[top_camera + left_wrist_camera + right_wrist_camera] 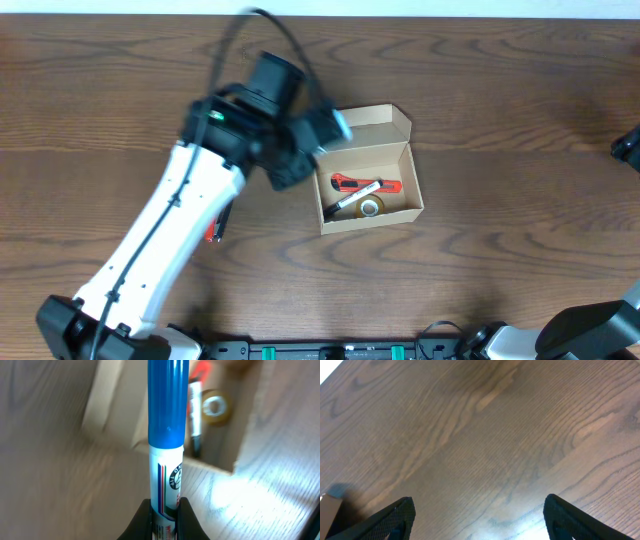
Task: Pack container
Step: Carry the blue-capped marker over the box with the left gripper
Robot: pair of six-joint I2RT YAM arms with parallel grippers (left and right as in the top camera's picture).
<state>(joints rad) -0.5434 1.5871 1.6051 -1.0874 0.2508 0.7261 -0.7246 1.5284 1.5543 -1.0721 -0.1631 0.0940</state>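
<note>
While the left arm (170,225) reaches from the near left edge of the table (500,80) towards its middle, the left gripper (166,510) is closed on a blue marker (167,435). Its fingers (146,516) pinch the white, printed barrel at the lower end, and the blue cap points away from the wrist, towards the box (370,221). In the wrist view the marker hangs above the wood just short of the box's left wall, its cap end reaching over the opening. The view is blurred, so I cannot tell whether the marker touches the cardboard.

The box sits near the middle of the table, just right of the left gripper. It is open, with its flap (375,125) standing up on the far side. Inside lie three things close together: a red tool (365,183) towards the far side, a black and white pen (355,198) lying aslant with its right end on top of it, and a small tape roll (371,208) beside the pen's right end, against the near wall.

On the table under the left arm, well left of the box, a small red and black thing (214,232) shows; what it is I cannot tell.

The right gripper (479,505) is far off at the right edge of the table. Its fingers (395,520) stand wide apart over bare wood and hold nothing.
</note>
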